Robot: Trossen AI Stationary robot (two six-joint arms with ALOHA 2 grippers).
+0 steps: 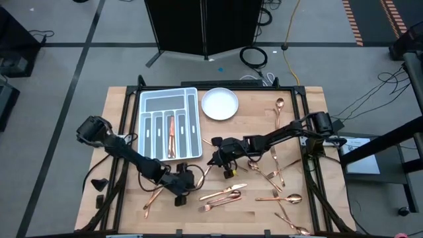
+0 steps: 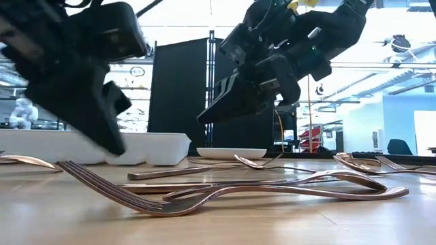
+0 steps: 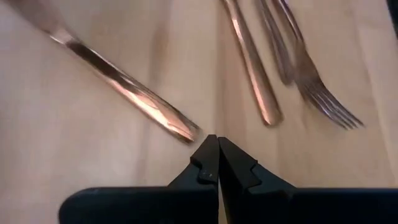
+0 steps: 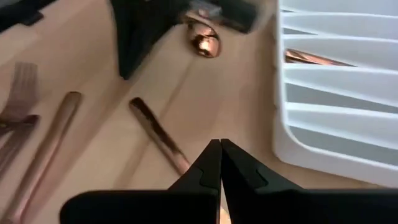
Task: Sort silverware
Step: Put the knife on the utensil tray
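High view shows my left gripper [image 1: 187,186] pressed together, empty, just below the tray [image 1: 147,100], tip near a knife [image 3: 124,87], likely lining up a pick. My right gripper [image 1: 218,157], also pinched empty, hovers beside the tray's corner; silverware [image 1: 228,194] lies scattered nearby.

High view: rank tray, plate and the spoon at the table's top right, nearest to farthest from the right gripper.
From the right gripper, shut, mid-table:
1. Tray, just to its upper left.
2. Plate, straight up from it, by the tray's top right corner.
3. Spoon, off to the upper right, near the table's top edge.
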